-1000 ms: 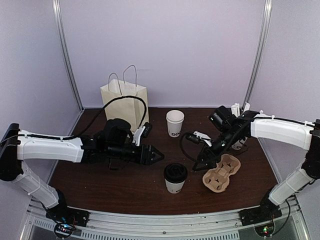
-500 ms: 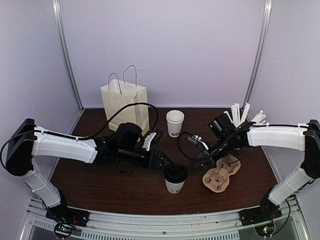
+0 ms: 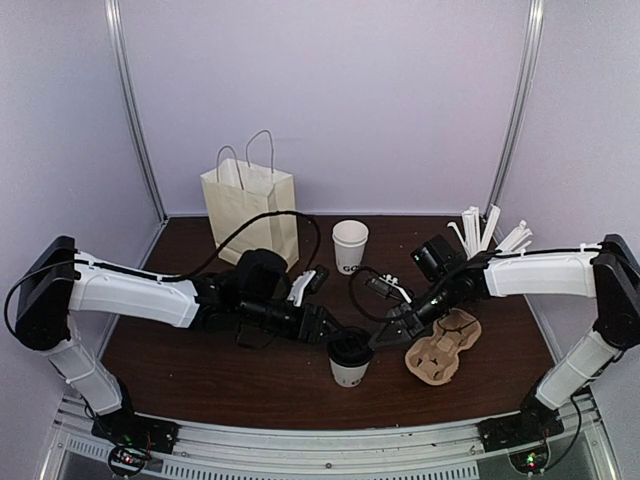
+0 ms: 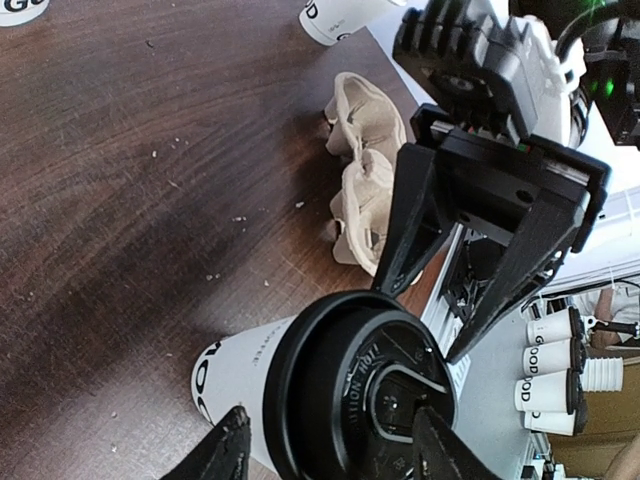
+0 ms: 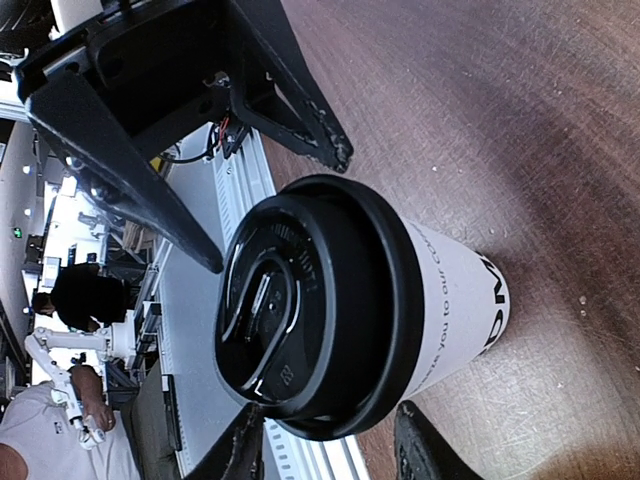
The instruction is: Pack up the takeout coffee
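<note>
The left tool [image 4: 332, 412] was spread, one finger on each side of the black lid of the lidded cup [image 5: 440, 290]. No finger could be seen pressing on the cup. The right tool [image 5: 332, 408] was also spread, and its own camera showed the cup just beyond its fingertips. The left wrist camera added what that view lacked: the right tool's two dark fingers angled down with their tips close to the lid's rim. From above, the two tools met nose to nose over this cup, which stood upright near the front middle of the worktop [image 3: 200, 370]. The overhead view took in the rest. The brown cup carrier [image 3: 443, 345] lay just right of the cup. A lidless cup [image 3: 350, 246] stood farther back, the paper bag [image 3: 250, 205] was at the back, left of centre, and a cup of sticks [image 3: 472, 222] was at the far right.
</note>
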Robot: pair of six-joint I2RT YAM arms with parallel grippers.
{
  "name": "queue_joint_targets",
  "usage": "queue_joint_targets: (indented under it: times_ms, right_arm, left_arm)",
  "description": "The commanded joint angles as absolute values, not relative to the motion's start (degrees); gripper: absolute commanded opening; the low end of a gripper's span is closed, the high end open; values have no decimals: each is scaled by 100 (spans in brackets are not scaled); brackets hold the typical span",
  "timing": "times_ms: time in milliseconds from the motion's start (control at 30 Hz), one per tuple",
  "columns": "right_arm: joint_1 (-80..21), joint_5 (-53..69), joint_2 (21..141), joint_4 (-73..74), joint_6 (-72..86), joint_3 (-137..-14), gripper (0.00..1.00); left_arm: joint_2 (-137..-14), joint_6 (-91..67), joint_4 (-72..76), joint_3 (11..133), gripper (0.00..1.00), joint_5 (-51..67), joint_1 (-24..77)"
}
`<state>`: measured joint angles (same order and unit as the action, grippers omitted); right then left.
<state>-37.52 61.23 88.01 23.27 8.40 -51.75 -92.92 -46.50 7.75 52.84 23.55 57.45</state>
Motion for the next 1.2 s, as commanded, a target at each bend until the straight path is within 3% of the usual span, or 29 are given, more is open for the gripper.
queue_joint_targets:
  times_ms: [0, 500, 1167]
  right_arm:
    - [-3730, 6312, 8962, 2043, 970, -5120, 44]
    - [-3734, 6102, 9196, 2220, 798, -5026, 44]
    - [-3729, 5090, 10062, 2740, 507, -5064, 46]
  left_arm:
    - [-9406, -4667, 936, 5279, 55, 2488, 5768]
    - [-9683, -4836, 635, 4930, 47, 2481, 5769]
    - [-10521, -5536, 2115, 3893, 40, 2421, 5786]
